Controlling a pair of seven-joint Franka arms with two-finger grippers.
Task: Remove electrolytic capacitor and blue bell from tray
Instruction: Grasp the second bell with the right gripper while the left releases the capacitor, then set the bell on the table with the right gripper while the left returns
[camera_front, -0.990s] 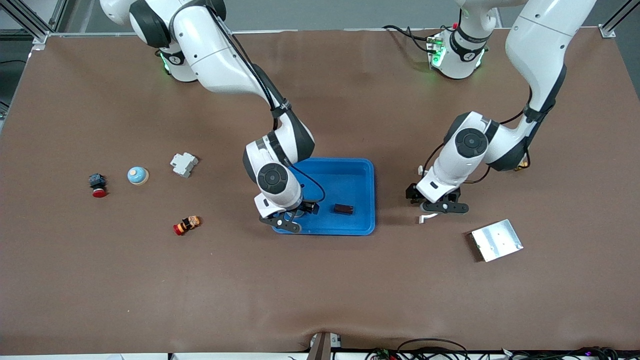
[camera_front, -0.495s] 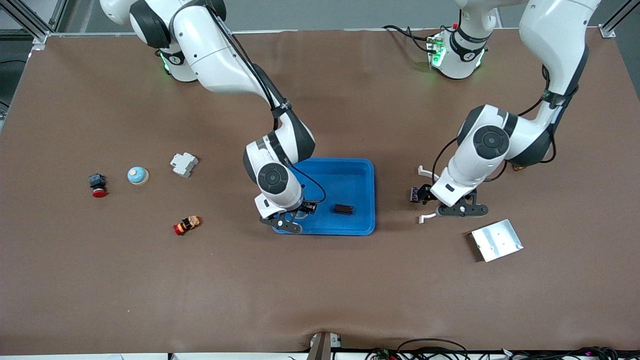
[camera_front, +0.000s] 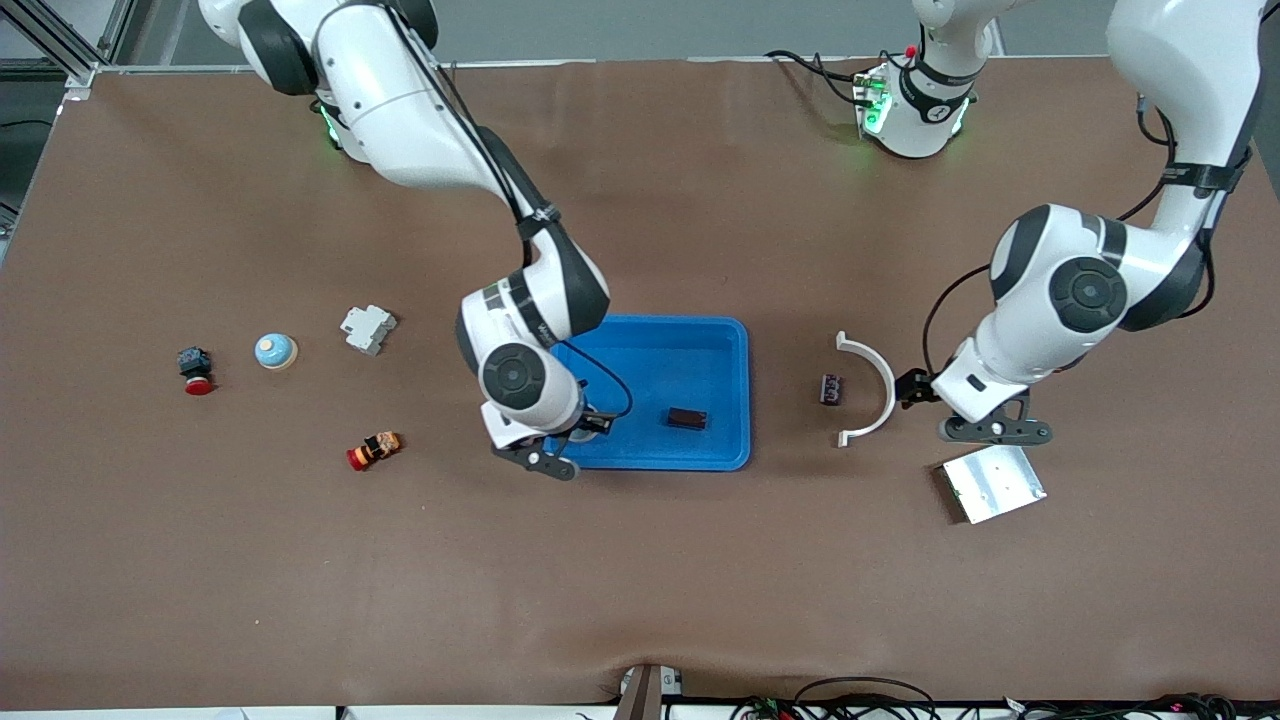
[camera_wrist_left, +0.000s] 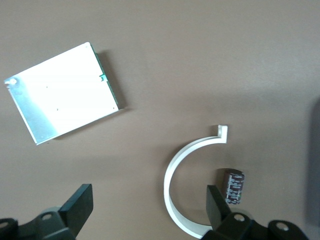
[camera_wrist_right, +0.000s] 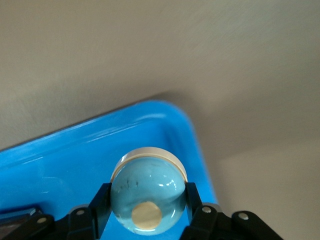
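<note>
Blue bell (camera_wrist_right: 147, 192), half-hidden by right hand (camera_wrist_right: 148, 210)

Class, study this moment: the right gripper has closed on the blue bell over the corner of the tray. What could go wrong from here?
1. The right gripper pinches the blue bell on its rounded dome, so the bell could slip out as it is carried.
2. The bell sits over the corner rim of the tray; moved sideways while low, it might catch the rim and drag the tray.
3. The open left gripper hangs high over the white arc and might knock it if lowered.
</note>
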